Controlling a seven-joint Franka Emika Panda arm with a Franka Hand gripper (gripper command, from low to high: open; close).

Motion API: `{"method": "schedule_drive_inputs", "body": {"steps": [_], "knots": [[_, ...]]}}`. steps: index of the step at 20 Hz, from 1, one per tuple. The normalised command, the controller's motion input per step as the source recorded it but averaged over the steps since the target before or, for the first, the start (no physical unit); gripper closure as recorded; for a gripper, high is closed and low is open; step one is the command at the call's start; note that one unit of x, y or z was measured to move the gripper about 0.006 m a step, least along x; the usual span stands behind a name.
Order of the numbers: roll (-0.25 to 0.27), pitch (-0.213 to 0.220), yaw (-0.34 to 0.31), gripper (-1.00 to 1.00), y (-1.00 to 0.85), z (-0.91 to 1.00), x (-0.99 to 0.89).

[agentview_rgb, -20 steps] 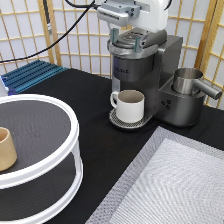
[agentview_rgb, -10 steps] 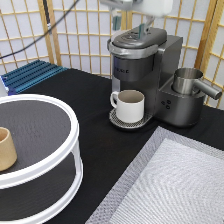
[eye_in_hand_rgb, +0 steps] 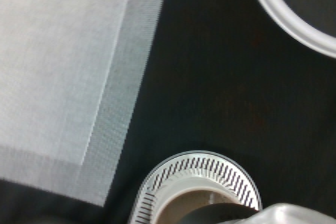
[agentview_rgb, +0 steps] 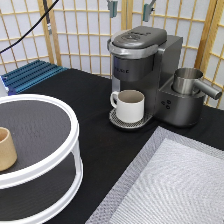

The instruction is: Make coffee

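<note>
Hand (agentview_rgb: 129,7) raised above the closed grey coffee machine (agentview_rgb: 145,70), fingertips apart and holding nothing.

The cream ceramic mug with a handle (agentview_rgb: 130,105) sits on the machine's round slotted drip tray (eye_in_hand_rgb: 196,187), under the spout, placed to catch the brew. The small white coffee pod is not visible; the lid is down. In front of the machine, black bench (agentview_rgb: 95,150) lies open between the grey woven mat (agentview_rgb: 175,185) and white round two-tier stand (agentview_rgb: 45,165).
</note>
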Motion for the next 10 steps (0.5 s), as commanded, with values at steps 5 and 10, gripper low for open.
{"method": "schedule_drive_inputs", "body": {"steps": [5, 10], "knots": [[0.000, 0.000, 0.375, -1.00, 0.00, 0.00, 0.00], [0.000, 0.000, 0.375, -1.00, 0.00, 0.00, 0.00]]}}
